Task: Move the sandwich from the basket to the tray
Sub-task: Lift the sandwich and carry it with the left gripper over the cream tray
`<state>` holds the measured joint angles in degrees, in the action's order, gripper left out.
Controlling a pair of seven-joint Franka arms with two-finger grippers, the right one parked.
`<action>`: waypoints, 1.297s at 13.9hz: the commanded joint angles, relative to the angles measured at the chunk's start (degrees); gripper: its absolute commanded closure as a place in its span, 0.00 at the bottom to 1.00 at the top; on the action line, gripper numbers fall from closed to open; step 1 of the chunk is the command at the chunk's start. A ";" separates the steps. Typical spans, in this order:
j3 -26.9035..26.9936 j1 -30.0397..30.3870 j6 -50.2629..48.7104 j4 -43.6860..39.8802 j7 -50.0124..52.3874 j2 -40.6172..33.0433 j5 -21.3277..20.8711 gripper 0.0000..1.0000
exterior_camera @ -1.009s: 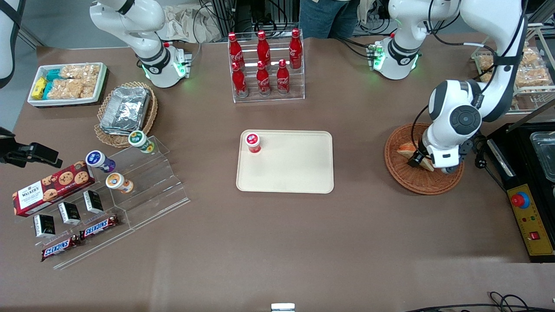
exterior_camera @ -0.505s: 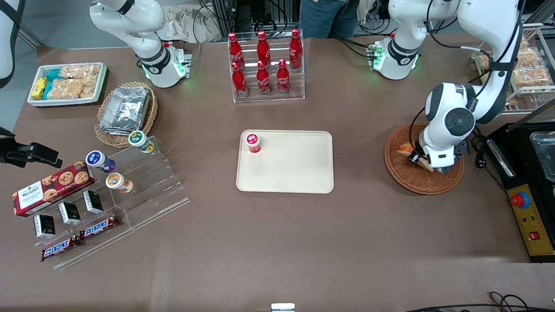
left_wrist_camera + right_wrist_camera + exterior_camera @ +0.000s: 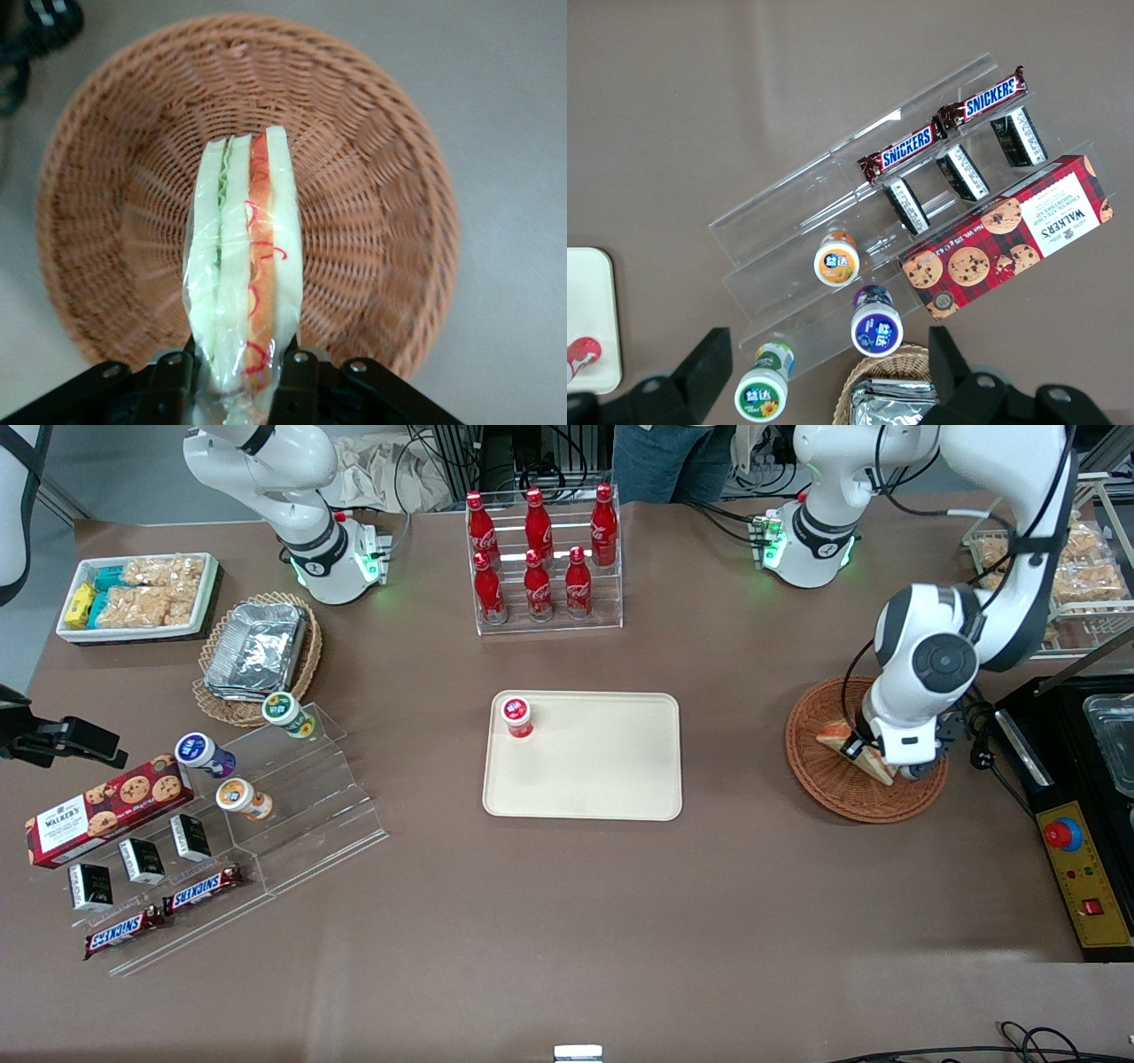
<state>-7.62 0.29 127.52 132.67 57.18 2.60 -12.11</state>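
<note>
Change: we saw the gripper [image 3: 237, 382] rise slightly with the sandwich [image 3: 245, 288].
Gripper: we found it pinching the sandwich above the basket [image 3: 390, 204].
Sandwich: plastic-wrapped wedge, white bread, green and orange-red filling.

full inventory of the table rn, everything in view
sandwich: 1, white bread, red and green filling, wrapped, held above the basket
basket: 1, reddish-brown wicker, working arm's end
tray: 1, cream, table centre
red-lidded cup: 1, on tray corner
cola bottles: 6, red, clear rack
foil containers: stack, silver, in tan basket
snack bin: 1, white, parked arm's end
small cups: 3, on acrylic steps
cookie box: 1, red
Snickers bars: 2
gripper: 1, shut on sandwich, over the basket
</note>
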 commanded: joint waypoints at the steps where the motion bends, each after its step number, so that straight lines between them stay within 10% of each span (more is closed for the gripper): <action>1: -3.44 -0.72 -10.93 -6.16 -6.10 -5.15 2.17 1.00; 9: -13.64 -1.08 -21.09 -21.84 -24.38 -3.57 16.75 1.00; 18: -23.23 -4.06 -0.80 -13.60 -29.84 6.45 17.92 1.00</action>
<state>-30.51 -2.31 123.21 116.35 28.34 8.40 5.81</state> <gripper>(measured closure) 0.797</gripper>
